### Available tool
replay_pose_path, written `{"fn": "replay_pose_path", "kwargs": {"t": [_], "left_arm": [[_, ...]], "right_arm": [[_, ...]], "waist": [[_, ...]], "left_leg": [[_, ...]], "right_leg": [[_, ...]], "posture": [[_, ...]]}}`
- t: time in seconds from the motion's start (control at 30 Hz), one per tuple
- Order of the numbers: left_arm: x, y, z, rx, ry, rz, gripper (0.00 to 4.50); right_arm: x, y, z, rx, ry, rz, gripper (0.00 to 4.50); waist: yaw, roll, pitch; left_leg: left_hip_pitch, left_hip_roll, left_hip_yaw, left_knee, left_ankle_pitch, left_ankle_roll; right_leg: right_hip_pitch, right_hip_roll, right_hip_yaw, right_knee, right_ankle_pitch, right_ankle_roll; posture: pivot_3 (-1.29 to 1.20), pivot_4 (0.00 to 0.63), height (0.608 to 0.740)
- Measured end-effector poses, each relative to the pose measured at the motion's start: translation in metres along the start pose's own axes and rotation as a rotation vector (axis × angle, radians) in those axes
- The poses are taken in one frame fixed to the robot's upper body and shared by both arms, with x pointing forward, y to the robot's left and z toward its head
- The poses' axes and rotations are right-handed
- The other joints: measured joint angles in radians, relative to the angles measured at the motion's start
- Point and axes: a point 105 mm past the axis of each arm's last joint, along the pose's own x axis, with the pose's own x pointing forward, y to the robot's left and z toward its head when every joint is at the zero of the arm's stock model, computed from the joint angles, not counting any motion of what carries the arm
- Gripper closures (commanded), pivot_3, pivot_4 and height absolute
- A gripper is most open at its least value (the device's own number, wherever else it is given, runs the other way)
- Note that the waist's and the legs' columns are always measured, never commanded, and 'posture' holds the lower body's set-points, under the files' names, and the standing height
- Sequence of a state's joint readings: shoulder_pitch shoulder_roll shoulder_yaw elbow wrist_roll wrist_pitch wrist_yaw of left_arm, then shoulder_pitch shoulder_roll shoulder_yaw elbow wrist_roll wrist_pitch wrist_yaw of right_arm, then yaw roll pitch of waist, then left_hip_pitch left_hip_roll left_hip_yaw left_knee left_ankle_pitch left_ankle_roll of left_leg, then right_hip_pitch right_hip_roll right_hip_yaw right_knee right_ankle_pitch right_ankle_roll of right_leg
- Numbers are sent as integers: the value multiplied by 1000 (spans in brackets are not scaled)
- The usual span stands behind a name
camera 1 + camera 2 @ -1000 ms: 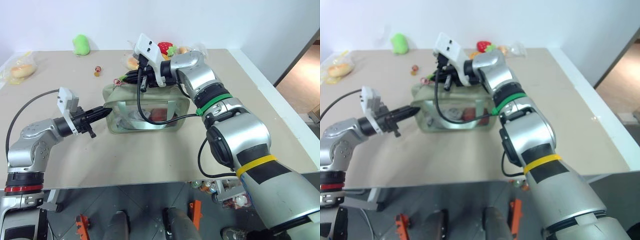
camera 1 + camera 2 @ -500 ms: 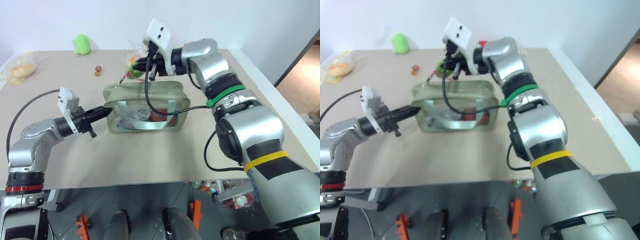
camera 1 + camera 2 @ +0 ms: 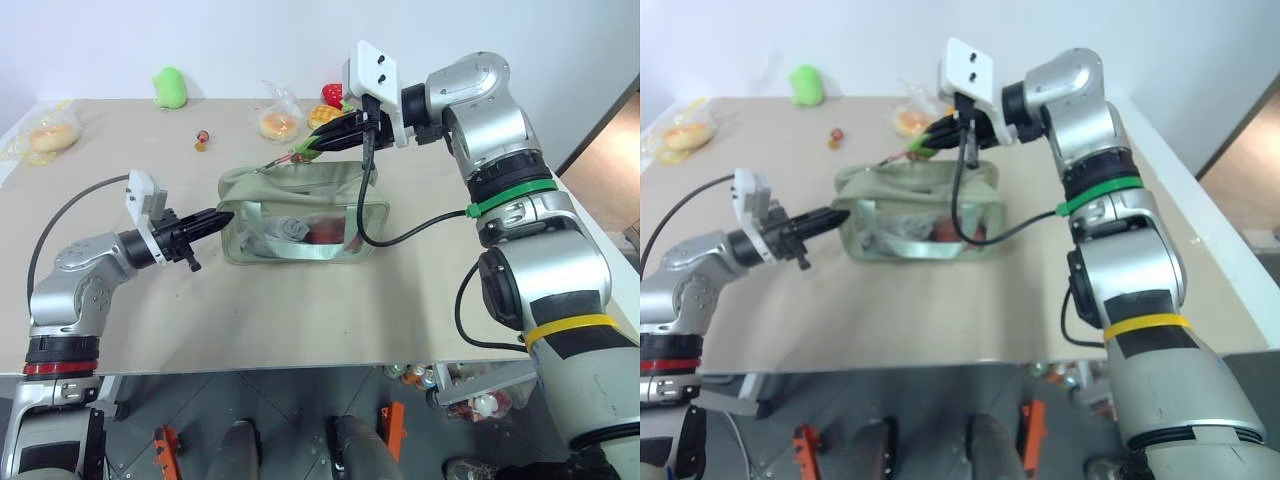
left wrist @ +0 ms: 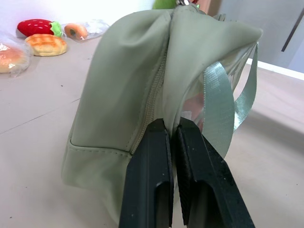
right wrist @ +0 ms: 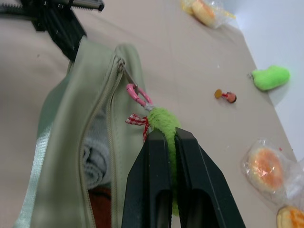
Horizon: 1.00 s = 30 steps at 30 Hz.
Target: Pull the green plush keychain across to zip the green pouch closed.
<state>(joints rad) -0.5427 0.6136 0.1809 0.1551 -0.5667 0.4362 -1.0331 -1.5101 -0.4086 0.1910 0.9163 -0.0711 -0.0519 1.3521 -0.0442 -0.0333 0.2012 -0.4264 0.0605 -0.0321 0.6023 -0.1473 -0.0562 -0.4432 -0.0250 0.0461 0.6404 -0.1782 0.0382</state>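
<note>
My main worry is the zipper jamming: the green plush keychain (image 5: 161, 124) hangs off the pull by a pink clip (image 5: 137, 94), and I am tugging it up and away from the green pouch (image 3: 300, 215) rather than along the zipper line, so the slider could bind or the whole pouch could lift off the table (image 3: 300, 310) instead of closing. The plush is also soft and could squeeze out of the fingers under load (it compresses easily, I would guess). If the pinch at the pouch's end lets go, the bag will simply slide with the pull.

The right gripper (image 5: 164, 137) is clamped tight on the keychain, fingers nearly together with the fuzzy plush pinched between them, held above the pouch's far top edge. The left gripper (image 4: 172, 130) is likewise squeezed almost shut, nipping a fold of the pouch's fabric at its near end beside the zipper seam and the webbing handle (image 4: 221, 111). The pouch sits mid-table; in the right wrist view its zipper looks open along part of the top.
</note>
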Motion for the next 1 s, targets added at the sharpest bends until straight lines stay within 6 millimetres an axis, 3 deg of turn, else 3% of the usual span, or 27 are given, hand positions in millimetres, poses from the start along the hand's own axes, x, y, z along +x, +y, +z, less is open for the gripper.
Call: {"fn": "replay_pose_path", "kwargs": {"t": [0.33, 0.43, 0.7, 0.87, 1.0], "left_arm": [[2, 0, -2, -7, 6, -5, 4500], [1, 1, -3, -12, 8, -1, 4500], [-1, 3, -4, -19, 8, 11, 4500], [-2, 3, -4, -20, 7, 17, 4500], [-3, 3, -5, -22, 6, 19, 4500]], "right_arm": [[-2, 4, -3, -13, 12, -25, 4481], [5, 3, 1, -40, 14, -55, 4481], [41, 25, 6, -34, -39, -25, 4481], [40, 26, 14, -36, -52, -19, 4481], [20, 29, 16, -73, -39, 32, 4481]], "waist": [[3, 0, 0], [3, 0, 0], [0, 0, 0], [-1, 0, 0], [0, 0, 0]], "left_leg": [[0, -1, 0, 1, 0, 0], [0, -1, 0, 1, 0, 0], [0, -1, 0, 1, 0, 0], [1, -1, 0, 1, 0, 0], [1, -1, 0, 1, 0, 0]], "right_leg": [[0, 0, 1, 0, 0, 0], [0, 0, 1, 0, 0, 0], [0, 0, 1, 1, 0, 0], [0, 0, 1, 1, 0, 0], [0, 0, 1, 1, -1, 0]], "posture": [[0, 150, 740], [0, 150, 740], [0, 150, 740], [0, 150, 740], [0, 150, 740]]}}
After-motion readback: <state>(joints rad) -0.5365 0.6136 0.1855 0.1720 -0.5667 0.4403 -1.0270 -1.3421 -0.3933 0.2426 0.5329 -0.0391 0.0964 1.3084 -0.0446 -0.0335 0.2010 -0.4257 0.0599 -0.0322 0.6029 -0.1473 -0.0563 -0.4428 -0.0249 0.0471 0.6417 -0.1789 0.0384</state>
